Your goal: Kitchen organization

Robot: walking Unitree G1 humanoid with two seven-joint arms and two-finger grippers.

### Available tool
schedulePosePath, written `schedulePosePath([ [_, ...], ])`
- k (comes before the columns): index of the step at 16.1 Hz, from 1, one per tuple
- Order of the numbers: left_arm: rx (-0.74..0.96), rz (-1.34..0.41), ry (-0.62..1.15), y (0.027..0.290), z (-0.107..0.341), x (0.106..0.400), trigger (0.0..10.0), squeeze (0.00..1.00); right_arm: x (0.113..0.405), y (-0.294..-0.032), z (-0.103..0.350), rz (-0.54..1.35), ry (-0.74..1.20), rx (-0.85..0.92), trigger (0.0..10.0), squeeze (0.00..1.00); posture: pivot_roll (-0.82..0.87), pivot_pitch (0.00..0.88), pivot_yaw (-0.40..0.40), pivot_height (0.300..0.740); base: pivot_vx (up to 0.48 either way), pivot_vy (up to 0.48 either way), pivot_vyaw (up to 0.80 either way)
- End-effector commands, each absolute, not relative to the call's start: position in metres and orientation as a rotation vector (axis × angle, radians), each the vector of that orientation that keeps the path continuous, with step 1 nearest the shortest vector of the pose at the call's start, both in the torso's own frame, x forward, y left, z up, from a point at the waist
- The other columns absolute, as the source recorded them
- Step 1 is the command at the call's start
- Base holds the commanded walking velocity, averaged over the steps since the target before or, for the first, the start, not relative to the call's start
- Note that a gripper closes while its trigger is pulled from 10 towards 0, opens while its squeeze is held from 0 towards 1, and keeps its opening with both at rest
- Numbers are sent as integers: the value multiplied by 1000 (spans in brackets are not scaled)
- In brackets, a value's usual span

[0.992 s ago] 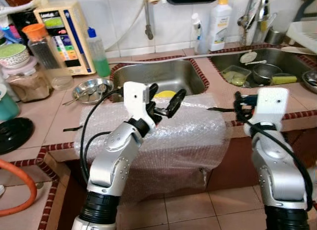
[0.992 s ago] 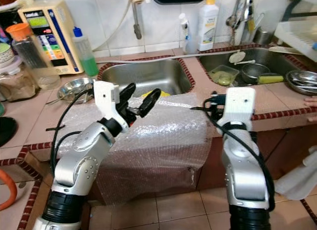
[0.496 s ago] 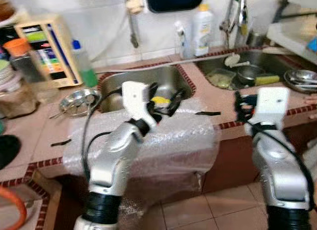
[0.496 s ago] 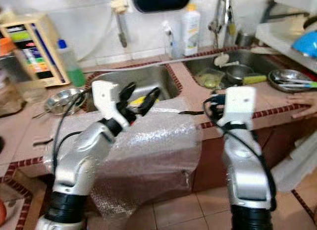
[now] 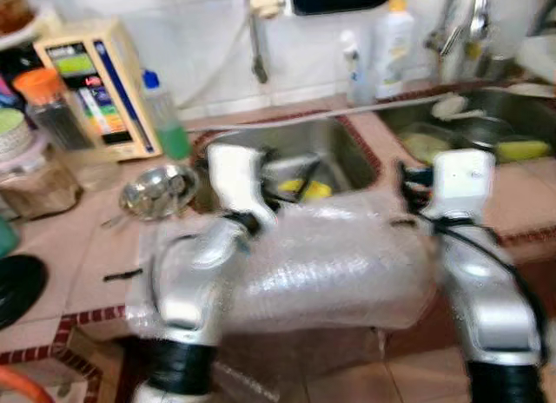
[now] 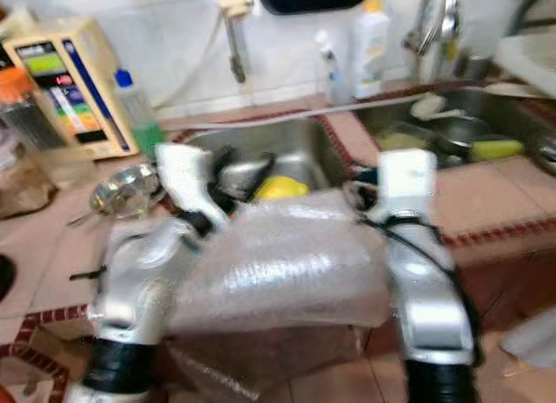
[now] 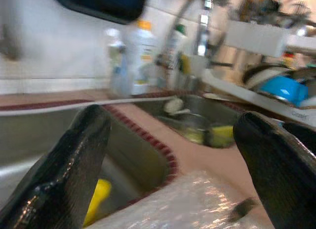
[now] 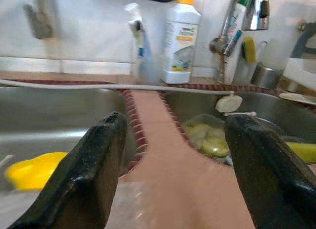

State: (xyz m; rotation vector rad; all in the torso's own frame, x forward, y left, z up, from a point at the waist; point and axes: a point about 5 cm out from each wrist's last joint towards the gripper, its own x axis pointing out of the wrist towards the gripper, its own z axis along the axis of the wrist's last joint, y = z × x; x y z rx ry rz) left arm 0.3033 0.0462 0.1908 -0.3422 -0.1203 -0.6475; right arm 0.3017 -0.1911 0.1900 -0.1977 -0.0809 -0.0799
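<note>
Task barely begun. Left claw [image 7: 168, 165] and right claw [image 8: 173, 160] both spread wide, empty, above bubble wrap [image 6: 287, 264] draped over bench [image 5: 95, 247] edge; yellow item [image 6: 280, 188] lies in sink [image 6: 287, 147].

Head cams look fwd/down from above both arms, blurred. Wrist cams sit low, close over counter, each looking past its own fingers toward the tiled wall; both share the white bottle [image 8: 182, 39] and sinks.
</note>
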Motion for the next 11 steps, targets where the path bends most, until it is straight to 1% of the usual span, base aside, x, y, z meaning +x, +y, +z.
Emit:
schedulePosePath([
  [1,-313,-598,-131,60,191,306,10000,0,303,-180,195,-40,-106,-184,10000,0,-61,0,100,740,0,0,0],
  [3,-309,-605,-137,60,192,306,10000,0,303,-180,194,-39,-106,-185,10000,0,-63,0,101,740,0,0,0],
  [4,-316,-606,-139,60,192,306,10000,0,302,-180,194,-40,-105,-185,10000,0,-64,0,100,740,0,-315,0],
  [11,-314,-606,-137,60,192,308,10000,0,302,-179,195,-34,-109,-191,10000,0,-68,0,103,740,0,-414,0],
])
